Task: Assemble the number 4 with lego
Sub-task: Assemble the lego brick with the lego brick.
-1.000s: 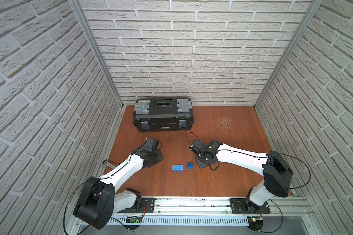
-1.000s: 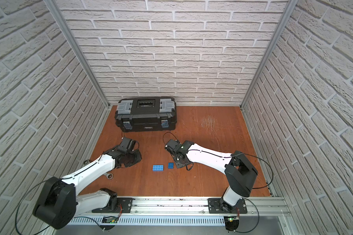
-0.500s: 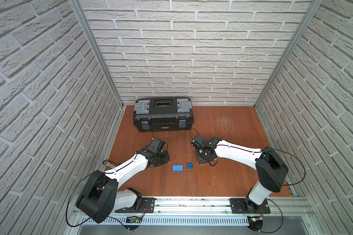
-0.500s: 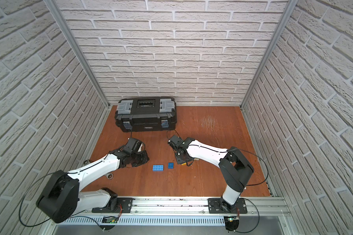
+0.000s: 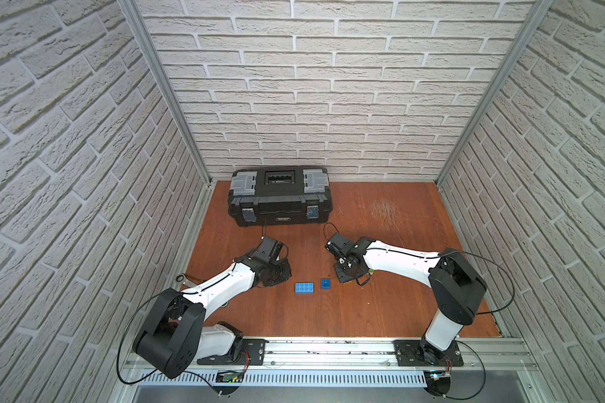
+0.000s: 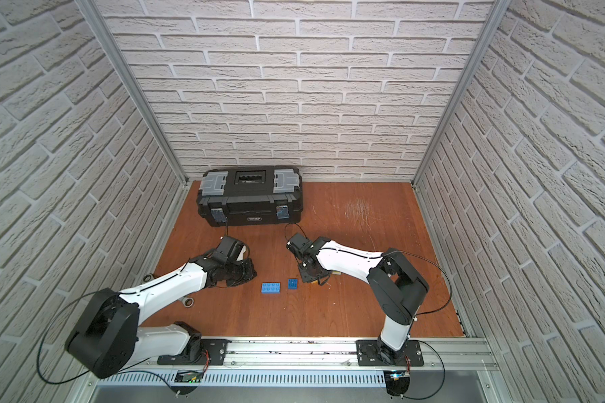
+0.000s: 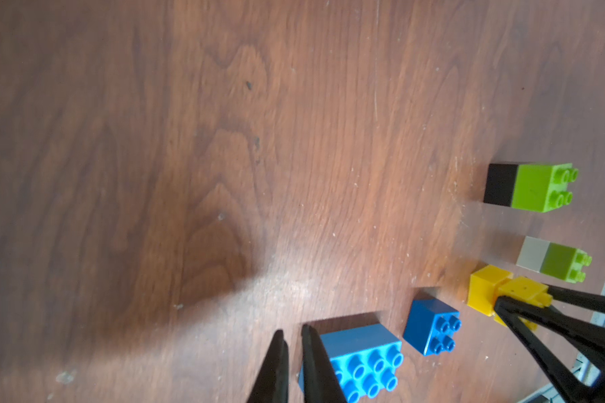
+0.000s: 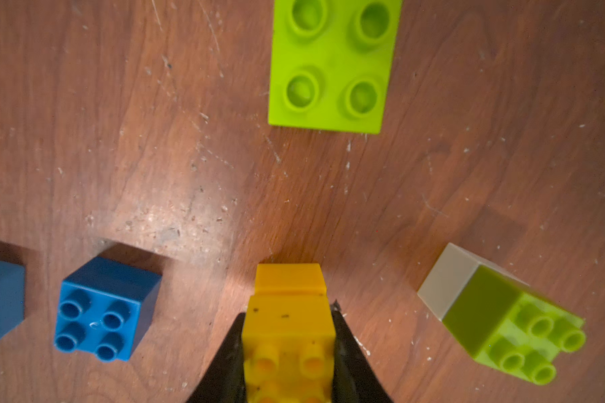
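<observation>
- Right gripper [image 8: 288, 310] fingers are clamped on the sides of the yellow two-brick stack [image 8: 289, 335], low at the wooden floor [image 7: 189, 139]; whether it touches I cannot tell
- Left gripper [image 7: 292, 329] fingers are nearly together, holding nothing, just left of the longer blue brick [image 7: 360, 356]
- That brick's long axis runs left to right, with the small blue brick [image 7: 432, 328] between it and the yellow stack
- The blue bricks lie left of the held yellow, so joining probably means moving leftward
- Green-black stack [image 7: 528, 186] and green-white stack [image 7: 556, 261] lie near the yellow
</observation>
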You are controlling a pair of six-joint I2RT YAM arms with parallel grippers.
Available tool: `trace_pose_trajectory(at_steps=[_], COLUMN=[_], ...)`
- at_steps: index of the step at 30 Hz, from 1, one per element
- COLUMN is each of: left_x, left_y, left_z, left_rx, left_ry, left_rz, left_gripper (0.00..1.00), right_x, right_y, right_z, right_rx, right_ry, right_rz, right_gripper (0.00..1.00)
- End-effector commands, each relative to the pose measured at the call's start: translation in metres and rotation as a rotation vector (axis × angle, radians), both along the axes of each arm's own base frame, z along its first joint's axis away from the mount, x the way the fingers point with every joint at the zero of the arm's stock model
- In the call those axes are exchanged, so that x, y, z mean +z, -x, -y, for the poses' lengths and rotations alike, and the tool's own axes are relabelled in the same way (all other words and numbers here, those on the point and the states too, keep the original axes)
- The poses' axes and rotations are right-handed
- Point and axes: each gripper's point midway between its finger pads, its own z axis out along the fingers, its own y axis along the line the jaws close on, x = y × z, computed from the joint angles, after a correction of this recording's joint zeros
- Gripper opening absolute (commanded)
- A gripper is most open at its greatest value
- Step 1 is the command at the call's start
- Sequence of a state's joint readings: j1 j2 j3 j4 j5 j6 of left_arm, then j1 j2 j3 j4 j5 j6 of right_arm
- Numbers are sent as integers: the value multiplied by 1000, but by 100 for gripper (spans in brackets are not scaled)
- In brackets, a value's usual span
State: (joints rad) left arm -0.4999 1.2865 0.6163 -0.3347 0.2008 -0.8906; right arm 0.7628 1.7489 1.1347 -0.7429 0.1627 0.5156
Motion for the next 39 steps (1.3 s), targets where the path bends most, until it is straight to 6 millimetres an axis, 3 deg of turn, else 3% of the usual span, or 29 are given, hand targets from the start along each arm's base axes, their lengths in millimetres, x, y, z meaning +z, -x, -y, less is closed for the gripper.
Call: trace_pose_trajectory(at_steps=[1,8,12,15,20,22,25,30,35,39], left_x=[8,11,13,13,4,-2,-8,-18,-25,-28], left_y=[-8,-8,-11,-11,6,17,32,51,50,43], left_z=[7,6,6,6,-6,-13,-19,-27,-16,-11], left_rx=[-21,-28,-31,-28,-11,-3,11,44,49,52], left_ry=[17,5,-4,-7,-45,-62,-59,-53,-1,7], left_rz=[31,38,45,38,-24,-59,-99,-147,-151,-146], left_gripper=[14,13,13,13,13,12,12,11,11,11], right_x=[-16,-34,-52,-70,-101,-105,-95,-49,-11,-2], right_y=[4,25,43,56,76,77,70,51,36,31], right_z=[10,26,46,49,49,45,39,9,-16,-27], right_rx=[4,-7,-45,-69,-86,-89,-84,-78,-90,-107], right_ry=[43,93,149,158,206,192,174,56,-29,-43], right_rz=[-15,-84,-131,-198,-358,-373,-341,-226,-129,-117], right_gripper=[2,2,2,2,2,2,2,2,2,2])
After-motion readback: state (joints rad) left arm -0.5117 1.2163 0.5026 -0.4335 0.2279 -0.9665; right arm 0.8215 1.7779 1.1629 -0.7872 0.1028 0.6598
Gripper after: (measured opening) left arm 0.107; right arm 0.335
